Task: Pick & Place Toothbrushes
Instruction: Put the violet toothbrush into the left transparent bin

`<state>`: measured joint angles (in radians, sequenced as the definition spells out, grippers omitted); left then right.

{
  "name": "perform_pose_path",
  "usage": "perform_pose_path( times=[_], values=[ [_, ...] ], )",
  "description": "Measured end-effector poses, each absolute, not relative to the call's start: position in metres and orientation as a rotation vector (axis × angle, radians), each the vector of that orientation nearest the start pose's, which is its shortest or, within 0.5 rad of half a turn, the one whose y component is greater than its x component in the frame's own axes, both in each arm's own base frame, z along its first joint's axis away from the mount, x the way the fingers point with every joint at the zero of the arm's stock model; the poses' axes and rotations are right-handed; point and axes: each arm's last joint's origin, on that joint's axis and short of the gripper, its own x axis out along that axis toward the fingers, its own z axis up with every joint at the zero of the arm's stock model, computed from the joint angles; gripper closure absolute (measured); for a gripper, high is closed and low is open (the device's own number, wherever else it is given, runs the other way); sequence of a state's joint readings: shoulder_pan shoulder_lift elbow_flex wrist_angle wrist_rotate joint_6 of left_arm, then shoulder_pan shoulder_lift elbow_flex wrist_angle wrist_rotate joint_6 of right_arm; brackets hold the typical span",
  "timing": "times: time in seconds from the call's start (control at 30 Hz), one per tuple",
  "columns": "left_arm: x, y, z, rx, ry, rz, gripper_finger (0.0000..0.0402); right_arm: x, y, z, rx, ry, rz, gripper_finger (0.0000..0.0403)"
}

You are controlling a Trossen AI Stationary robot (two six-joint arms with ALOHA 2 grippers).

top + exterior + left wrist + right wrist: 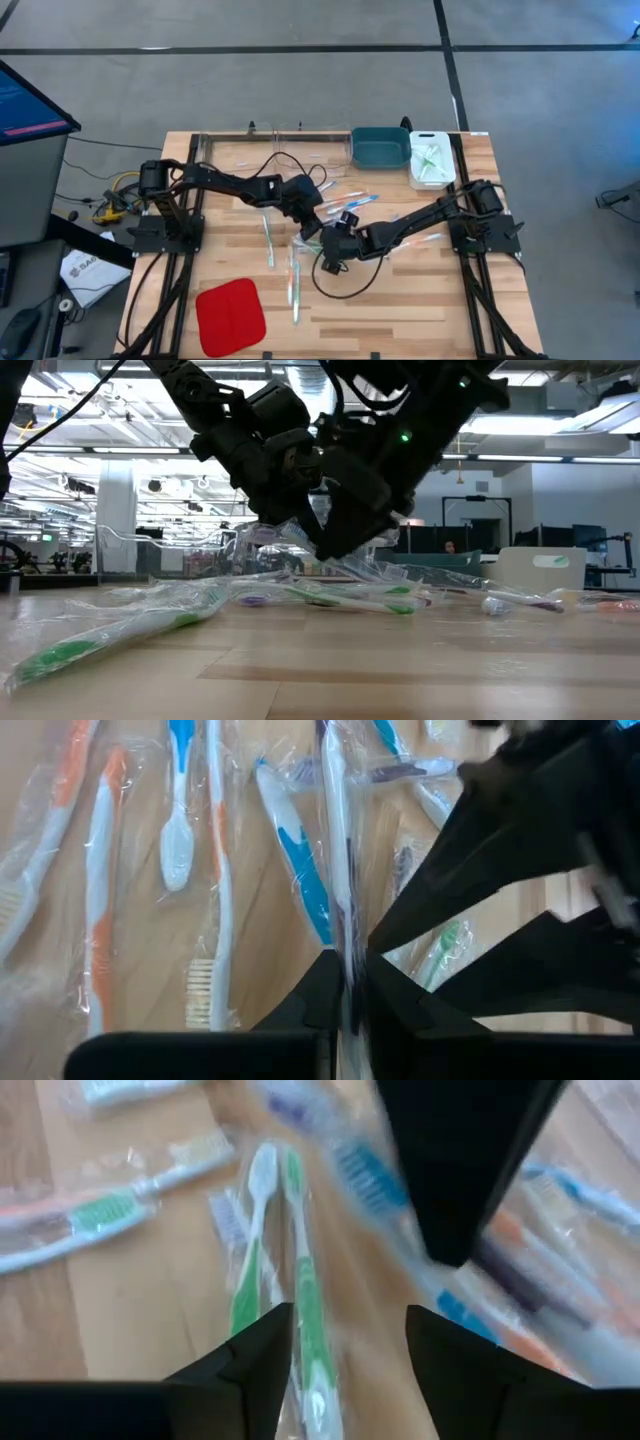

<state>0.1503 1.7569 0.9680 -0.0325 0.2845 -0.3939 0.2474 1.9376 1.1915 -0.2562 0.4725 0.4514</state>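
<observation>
In the far right white bin (pixel 432 160) you have some toothbrushes; many still lie on the bench (pixel 400 310). Your left claw (pixel 345 1005) pinches one wrapped toothbrush (pixel 335 830); your right claw (pixel 350 1350) is open.

Grey floor (pixel 300 80) — bright ceiling lights (pixel 560 420)

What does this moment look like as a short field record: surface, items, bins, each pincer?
surface: wooden table
items: wrapped toothbrushes scattered mid-table; red pad at the near edge
bins: teal bin; white bin holding toothbrushes
left pincer: shut on a wrapped toothbrush, mid-table
right pincer: open, over a green toothbrush, next to the left one
</observation>
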Motion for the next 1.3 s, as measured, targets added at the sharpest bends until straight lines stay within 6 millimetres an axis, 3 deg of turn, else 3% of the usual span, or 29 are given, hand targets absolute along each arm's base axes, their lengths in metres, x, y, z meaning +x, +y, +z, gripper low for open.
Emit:
perform_pose_path(
  times=[0.53, 0.93, 1.3],
  values=[
    [0.346, 0.045, 0.161, -0.556, 0.824, 0.039, 0.0387, 0.371, 0.077, 0.155, 0.010, 0.862, -0.514, 0.0210],
    [0.346, 0.045, 0.161, -0.557, 0.820, 0.040, 0.0387, 0.374, 0.061, 0.153, 0.027, 0.873, -0.552, 0.0206],
    [0.347, 0.045, 0.162, -0.561, 0.812, 0.025, 0.0387, 0.374, 0.059, 0.149, 0.057, 0.866, -0.517, 0.0209]
  ],
)
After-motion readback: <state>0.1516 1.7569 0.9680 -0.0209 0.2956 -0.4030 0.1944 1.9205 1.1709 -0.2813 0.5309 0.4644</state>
